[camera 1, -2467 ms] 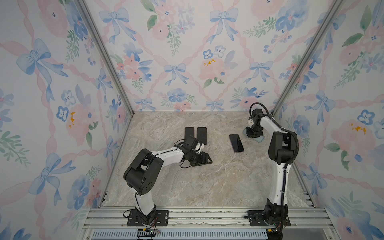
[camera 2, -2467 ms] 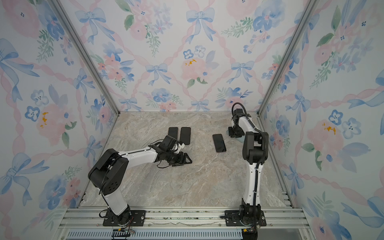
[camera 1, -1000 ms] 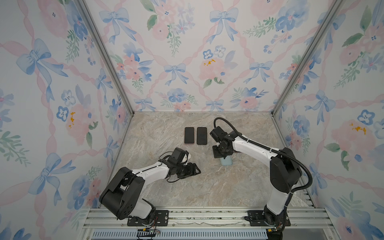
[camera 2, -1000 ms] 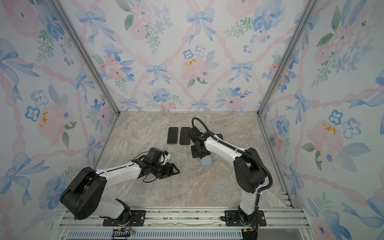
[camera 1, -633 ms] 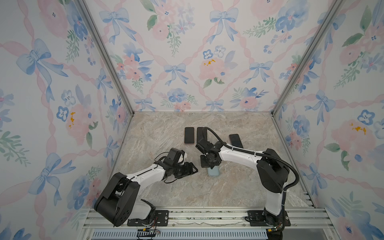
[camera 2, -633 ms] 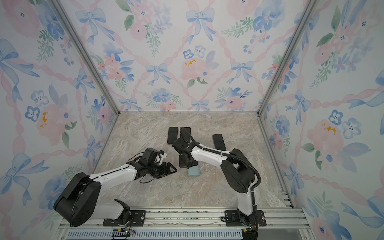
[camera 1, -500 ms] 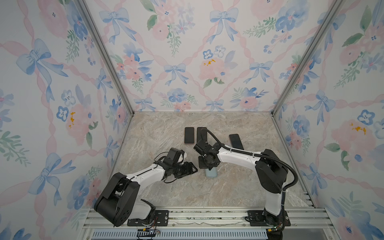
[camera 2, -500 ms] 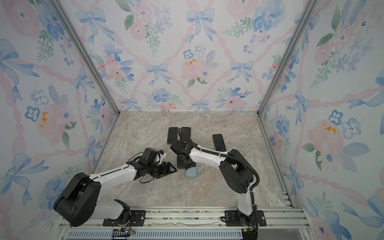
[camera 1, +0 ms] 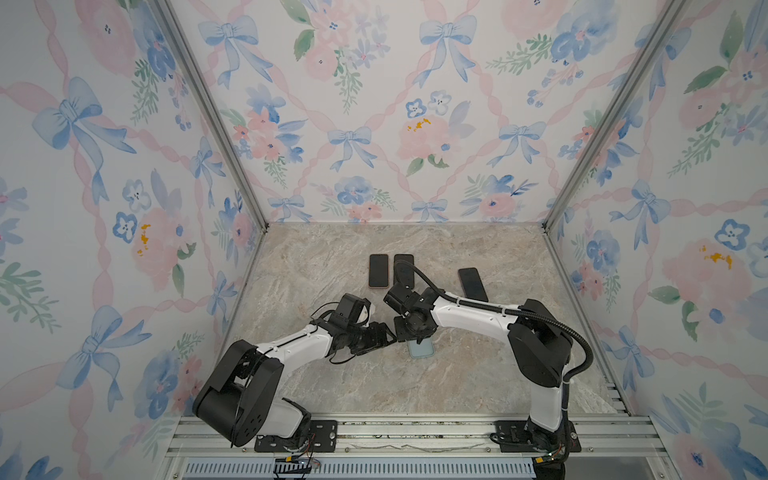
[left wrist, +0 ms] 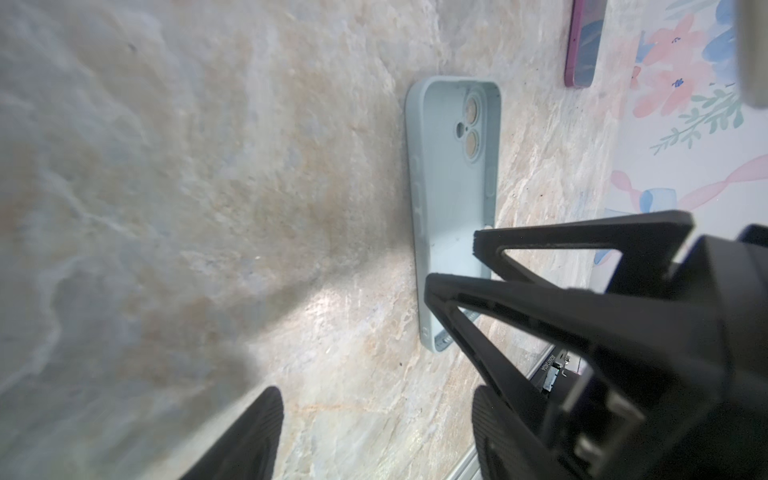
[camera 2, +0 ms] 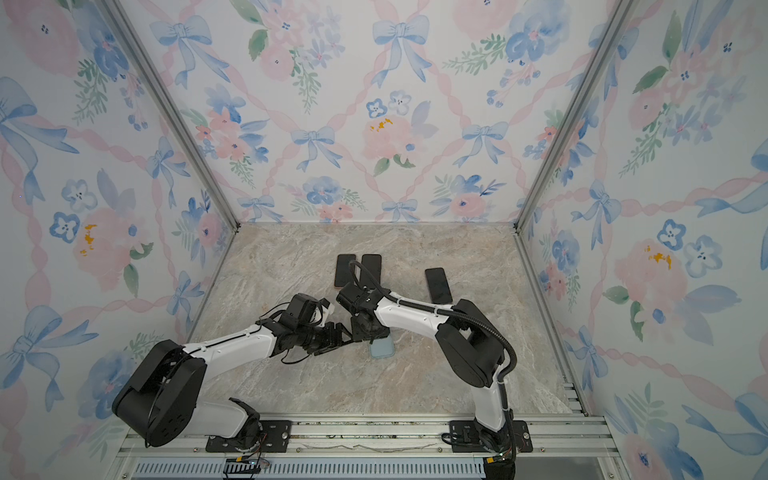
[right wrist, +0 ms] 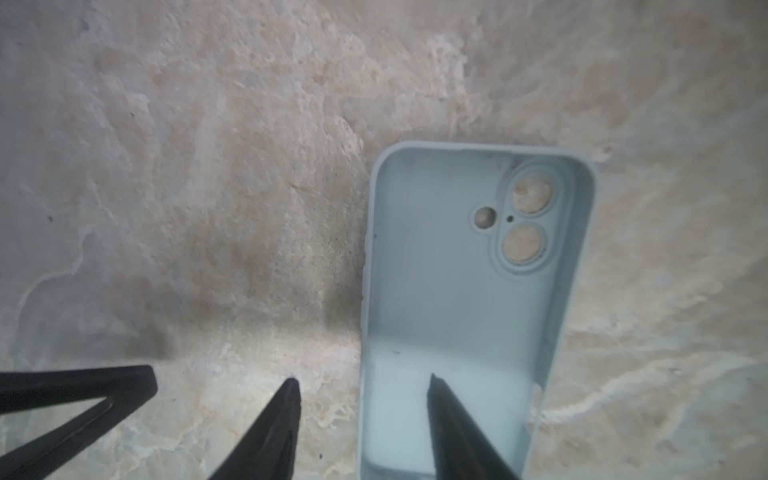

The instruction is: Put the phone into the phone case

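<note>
Both arms crowd the middle of the desk (camera 1: 457, 386). The left gripper (left wrist: 376, 415) and right gripper (right wrist: 361, 380), jaws apart on each, sit just beside each other with only a narrow gap between. The right gripper straddles the long left wall of the case (camera 1: 422, 350) at its back end, so that side is blocked. The case's front end and right side lie open. Toward the back edge two phones (camera 1: 378, 271) lie side by side, and a cable (camera 1: 419, 276) arches over one. A third phone (camera 1: 472, 284) lies nearer the right edge, close behind the right arm. The front strip and both back corners are bare. Walls close the left, back and right edges.
</note>
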You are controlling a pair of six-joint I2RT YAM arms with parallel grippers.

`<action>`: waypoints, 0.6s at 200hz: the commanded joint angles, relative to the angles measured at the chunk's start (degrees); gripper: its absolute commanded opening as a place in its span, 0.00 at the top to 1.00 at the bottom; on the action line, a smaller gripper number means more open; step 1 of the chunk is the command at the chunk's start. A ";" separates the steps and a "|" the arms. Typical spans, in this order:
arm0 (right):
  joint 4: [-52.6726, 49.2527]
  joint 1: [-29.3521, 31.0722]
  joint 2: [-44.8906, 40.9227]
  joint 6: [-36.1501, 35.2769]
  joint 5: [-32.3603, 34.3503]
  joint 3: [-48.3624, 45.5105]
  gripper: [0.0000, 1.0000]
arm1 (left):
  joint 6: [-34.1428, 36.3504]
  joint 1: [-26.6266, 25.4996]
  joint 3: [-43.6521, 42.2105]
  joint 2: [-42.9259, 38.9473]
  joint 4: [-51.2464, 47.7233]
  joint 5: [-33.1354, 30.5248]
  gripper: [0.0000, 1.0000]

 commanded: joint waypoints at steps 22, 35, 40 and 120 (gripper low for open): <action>-2.09 -7.66 -11.37 -14.62 7.60 -3.28 0.40 | 2.13 -4.08 10.23 6.56 0.56 1.63 0.27; -0.93 -12.14 -12.75 -17.67 6.60 -5.10 0.37 | 2.66 -4.88 13.39 9.20 0.54 2.24 0.27; -0.70 -13.93 -12.94 -18.70 6.22 -5.56 0.36 | 2.79 -5.10 14.70 10.26 0.54 2.50 0.27; 1.60 -34.55 -5.55 -28.95 0.32 -3.44 0.17 | 5.73 -6.99 37.02 26.78 -3.99 5.30 0.27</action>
